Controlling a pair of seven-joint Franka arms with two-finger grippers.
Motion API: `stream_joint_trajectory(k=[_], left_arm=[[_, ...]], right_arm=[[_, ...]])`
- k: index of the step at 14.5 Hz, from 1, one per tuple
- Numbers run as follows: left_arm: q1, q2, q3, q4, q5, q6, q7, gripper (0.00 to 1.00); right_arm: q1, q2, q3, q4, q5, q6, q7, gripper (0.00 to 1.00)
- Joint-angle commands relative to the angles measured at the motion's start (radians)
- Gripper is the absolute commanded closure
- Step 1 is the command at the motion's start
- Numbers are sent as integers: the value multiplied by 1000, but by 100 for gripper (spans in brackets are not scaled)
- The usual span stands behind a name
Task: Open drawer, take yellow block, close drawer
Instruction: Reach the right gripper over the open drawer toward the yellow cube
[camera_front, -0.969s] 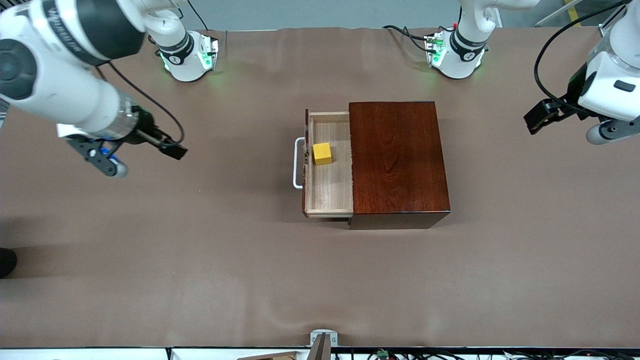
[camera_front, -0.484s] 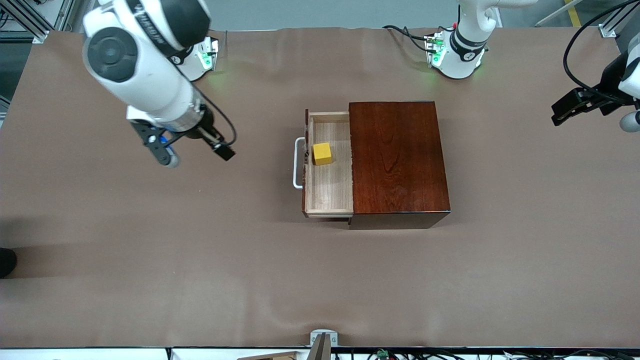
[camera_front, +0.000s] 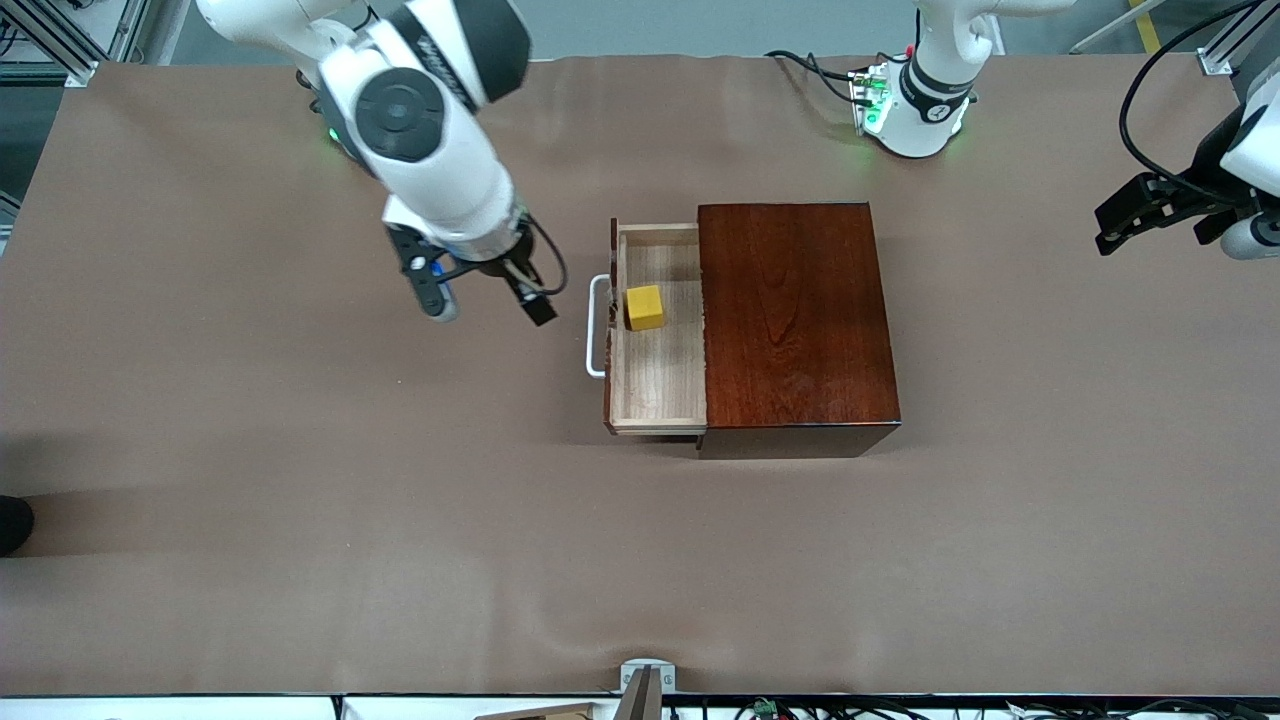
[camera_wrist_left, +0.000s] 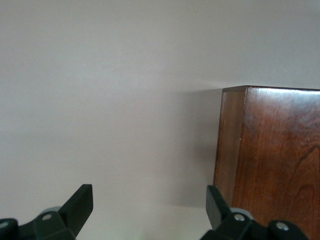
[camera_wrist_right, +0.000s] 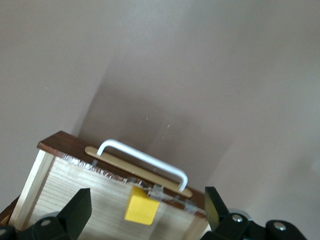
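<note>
The drawer (camera_front: 660, 330) of the dark reddish-brown box (camera_front: 795, 315) stands pulled out toward the right arm's end, its white loop handle (camera_front: 597, 327) in front. The yellow block (camera_front: 645, 307) lies on the drawer's pale floor. My right gripper (camera_front: 488, 303) is open and empty, over the table just in front of the handle. The right wrist view shows the handle (camera_wrist_right: 145, 157), the block (camera_wrist_right: 141, 210) and the drawer floor (camera_wrist_right: 85, 192) between its spread fingers (camera_wrist_right: 80, 207). My left gripper (camera_front: 1175, 238) is open and empty, held over the left arm's end of the table.
The brown table cover (camera_front: 400, 520) spreads all around the box. The left wrist view shows the box's closed end (camera_wrist_left: 270, 150) and bare cover beside it. The arm bases (camera_front: 910, 110) stand along the table's back edge.
My right arm has swung from its end of the table toward the drawer's handle, its gripper staying open. My left gripper drew out toward its table end, then held.
</note>
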Motion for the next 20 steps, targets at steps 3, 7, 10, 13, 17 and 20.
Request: stream_joint_trajectory(k=[3,7,10,13,17,20], left_arm=[[19,-31,-5,-37,-23,8,127,0],[16,-29,-5,-45,-23,0,135,0],[10,-29,-5,-45,-23,0,135,0],[7,-31,-6,-48,-23,0,135,0],[8,-29,-28,-51,-23,0,135,0],[8,-31,-31,-54,-23,0,135,0]], right_arm=[[76,55,-11,7,-4,71,128,0],[114,96,-10,9,-4,127,252,0],[149,136,-11,10,-7,169,326,0],[169,164,-12,9,-5,199,369,0],[209,233,-16,9,-37,249,424,0],[217,261,-15,7,-63,270,446,0]])
